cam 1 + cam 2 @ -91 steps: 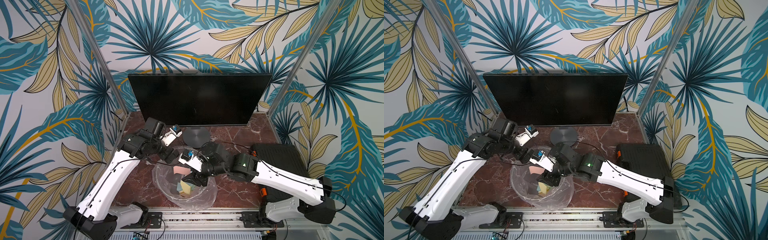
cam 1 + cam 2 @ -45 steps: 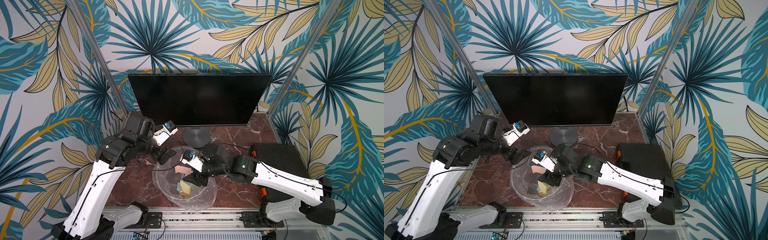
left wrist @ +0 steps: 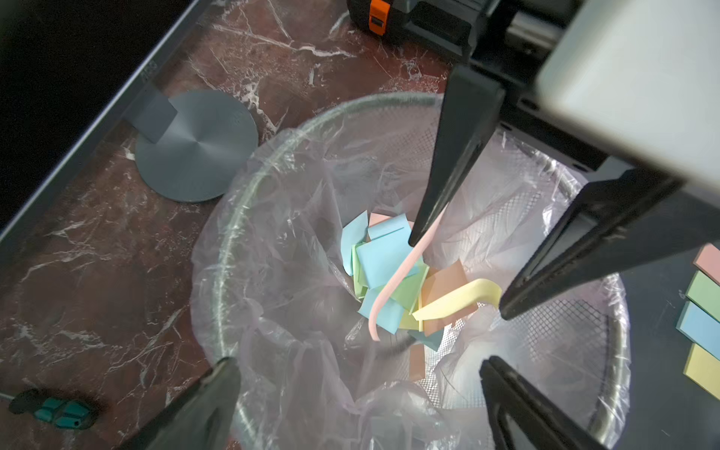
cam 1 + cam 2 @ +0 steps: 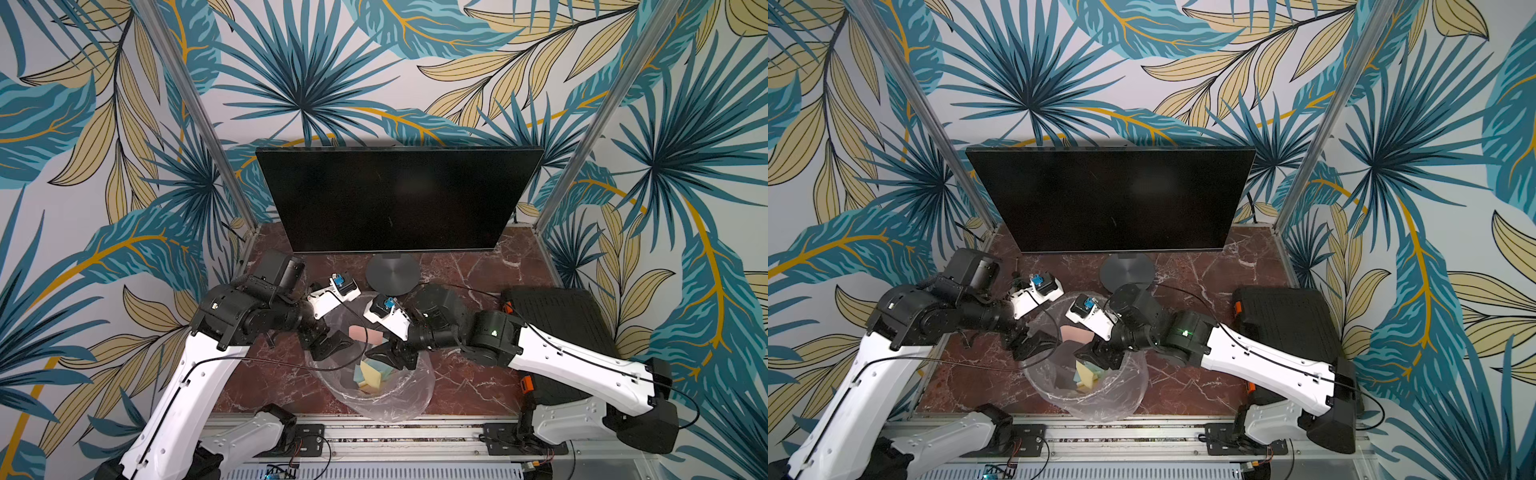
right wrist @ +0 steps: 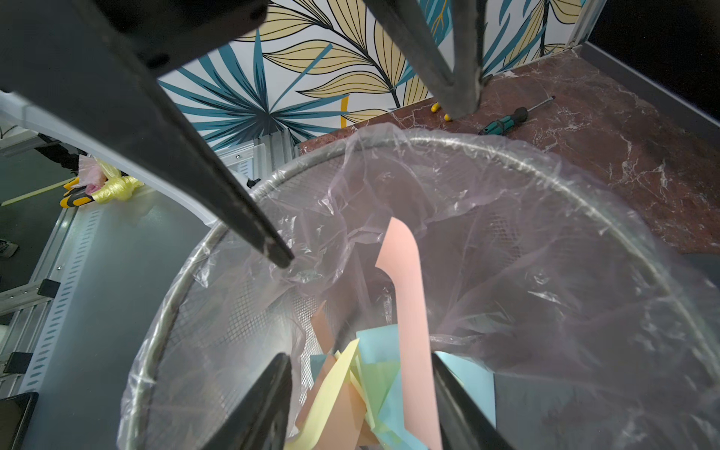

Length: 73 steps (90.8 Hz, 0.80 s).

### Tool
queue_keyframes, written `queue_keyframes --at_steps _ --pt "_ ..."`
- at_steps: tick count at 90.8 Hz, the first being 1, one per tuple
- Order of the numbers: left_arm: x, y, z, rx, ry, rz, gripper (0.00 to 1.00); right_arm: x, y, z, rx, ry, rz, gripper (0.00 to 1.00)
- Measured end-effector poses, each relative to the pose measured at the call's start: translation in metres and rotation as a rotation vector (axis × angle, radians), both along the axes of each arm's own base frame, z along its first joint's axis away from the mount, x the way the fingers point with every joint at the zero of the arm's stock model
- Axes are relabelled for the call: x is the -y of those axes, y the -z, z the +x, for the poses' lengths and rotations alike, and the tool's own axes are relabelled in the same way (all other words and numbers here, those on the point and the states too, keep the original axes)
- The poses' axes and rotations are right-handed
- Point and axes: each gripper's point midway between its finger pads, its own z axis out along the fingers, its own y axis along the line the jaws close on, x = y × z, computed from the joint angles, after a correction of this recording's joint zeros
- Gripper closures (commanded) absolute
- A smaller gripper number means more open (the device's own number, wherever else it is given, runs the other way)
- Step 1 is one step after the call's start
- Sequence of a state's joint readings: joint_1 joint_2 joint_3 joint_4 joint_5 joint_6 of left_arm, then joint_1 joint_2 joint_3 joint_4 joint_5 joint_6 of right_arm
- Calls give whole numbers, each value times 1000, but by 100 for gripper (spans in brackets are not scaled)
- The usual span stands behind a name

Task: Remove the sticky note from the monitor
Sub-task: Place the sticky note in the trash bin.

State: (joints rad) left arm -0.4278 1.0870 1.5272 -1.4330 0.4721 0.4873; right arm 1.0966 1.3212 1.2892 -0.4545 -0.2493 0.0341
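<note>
The monitor point(image 4: 395, 199) point(image 4: 1113, 199) stands at the back on its round grey base point(image 4: 392, 274), and no sticky note shows on its black screen. A pink sticky note point(image 4: 361, 334) point(image 3: 393, 284) point(image 5: 409, 311) hangs over the lined bin point(image 4: 374, 399), clinging to one finger point(image 3: 448, 156) of my right gripper point(image 4: 390, 355) point(image 5: 360, 370). That gripper's jaws stand apart, so it is open. My left gripper point(image 4: 332, 345) point(image 3: 358, 374) is wide open and empty over the bin's left rim, facing the right one.
The mesh bin point(image 3: 226, 272) with its clear liner holds several coloured notes. A black case point(image 4: 552, 316) lies at the right. A teal screwdriver point(image 5: 506, 120) lies on the marble near the left wall. Coloured note pads point(image 3: 705, 311) sit in front of the bin.
The left arm's elbow swung out to the left and lower while its open gripper stayed by the bin's rim. The right gripper barely moved, with the pink note still clinging to it.
</note>
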Motion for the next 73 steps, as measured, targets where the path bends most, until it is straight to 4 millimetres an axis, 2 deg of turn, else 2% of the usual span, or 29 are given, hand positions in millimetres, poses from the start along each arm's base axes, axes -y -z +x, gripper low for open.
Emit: queue_keyframes --at_steps 12,27,50,73 --pt "1 10 8 -9 -7 15 0 -2 -3 -2 -3 -15 16 44" --pt "0 19 27 27 -45 54 0 -4 -7 -5 -10 -37 35 45" --pt "-5 17 47 95 -108 84 0 -6 -12 -10 -16 -65 58 45" --pt "-7 16 52 111 -131 92 0 5 -27 -11 10 -37 96 45"
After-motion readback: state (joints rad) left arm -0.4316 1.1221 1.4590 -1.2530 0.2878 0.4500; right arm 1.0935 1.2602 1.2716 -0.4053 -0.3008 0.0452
